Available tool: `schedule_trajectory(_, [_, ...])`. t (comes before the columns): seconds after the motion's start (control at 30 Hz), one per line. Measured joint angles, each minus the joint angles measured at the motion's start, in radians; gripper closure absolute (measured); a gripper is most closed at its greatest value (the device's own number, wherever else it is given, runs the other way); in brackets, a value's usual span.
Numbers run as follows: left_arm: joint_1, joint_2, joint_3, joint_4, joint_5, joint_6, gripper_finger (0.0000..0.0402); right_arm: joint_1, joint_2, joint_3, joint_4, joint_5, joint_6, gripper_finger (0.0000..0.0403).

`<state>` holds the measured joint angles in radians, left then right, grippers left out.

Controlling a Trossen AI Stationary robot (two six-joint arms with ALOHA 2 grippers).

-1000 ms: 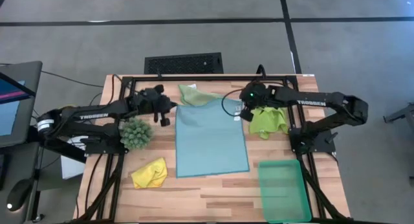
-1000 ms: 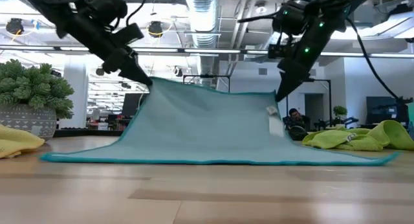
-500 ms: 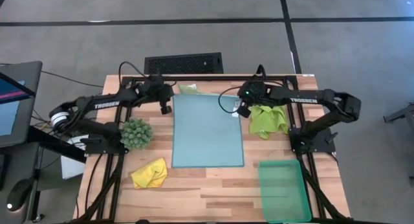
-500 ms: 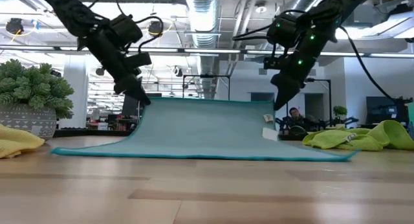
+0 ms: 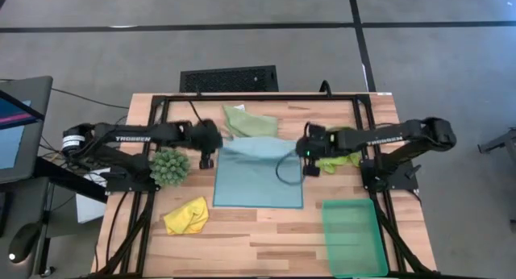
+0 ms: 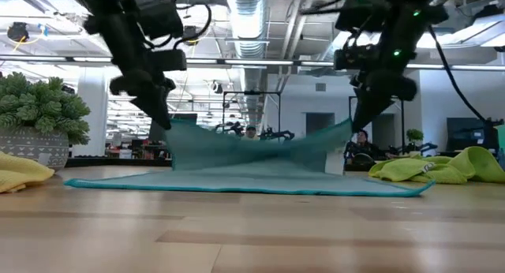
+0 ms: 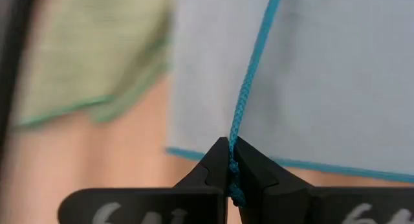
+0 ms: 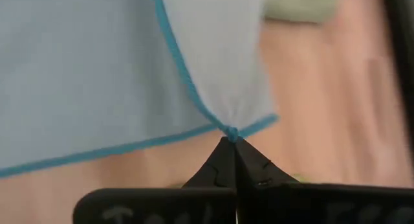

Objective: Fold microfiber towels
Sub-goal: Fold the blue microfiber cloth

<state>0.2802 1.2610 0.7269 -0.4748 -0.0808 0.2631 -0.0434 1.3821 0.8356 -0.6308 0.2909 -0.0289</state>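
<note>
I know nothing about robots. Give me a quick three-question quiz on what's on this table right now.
1. True or false: both end effectors are pinching the light blue towel.
2. Which lies nearest the teal tray? A) yellow towel B) lime green towel C) sage green towel
3. What sits beside the left end effector?

Key: 1 true, the right end effector too. 2 B. 3 a spiky green plant.

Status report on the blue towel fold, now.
Left gripper and right gripper: jaws shut on far corners of the light blue microfiber towel. Far edge lifted, near half flat on table. Nothing on the near half.
</note>
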Motion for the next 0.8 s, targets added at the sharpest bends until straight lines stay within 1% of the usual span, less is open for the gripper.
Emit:
schedule_trajectory(0.13, [-0.185, 0.0, -0.022, -0.024, 0.001, -0.124, 0.0401, 0.11, 0.026, 0.0, -0.002, -0.004, -0.002, 0.0398])
schedule_trajectory(0.23, [-0.296, 0.0, -0.029, -0.036, -0.003, -0.214, 0.0401, 0.153, 0.033, -0.001, -0.004, -0.01, 0.015, 0.0395])
schedule_trajectory(0.33, [-0.376, 0.0, -0.029, -0.046, -0.021, -0.301, 0.0401, 0.177, 0.032, 0.0, 0.001, -0.077, 0.037, 0.0395])
schedule_trajectory(0.43, [-0.431, 0.0, -0.029, -0.05, -0.038, -0.355, 0.0401, 0.205, 0.032, 0.0, 0.0, -0.122, 0.056, 0.0396])
schedule_trajectory(0.53, [-0.461, 0.0, -0.029, -0.05, -0.054, -0.401, 0.0401, 0.229, 0.05, 0.0, 0.021, -0.148, 0.067, 0.0396])
schedule_trajectory(0.8, [-0.52, 0.0, -0.038, -0.036, -0.066, -0.496, 0.0401, 0.31, 0.157, 0.0, 0.09, -0.153, 0.093, 0.0397])
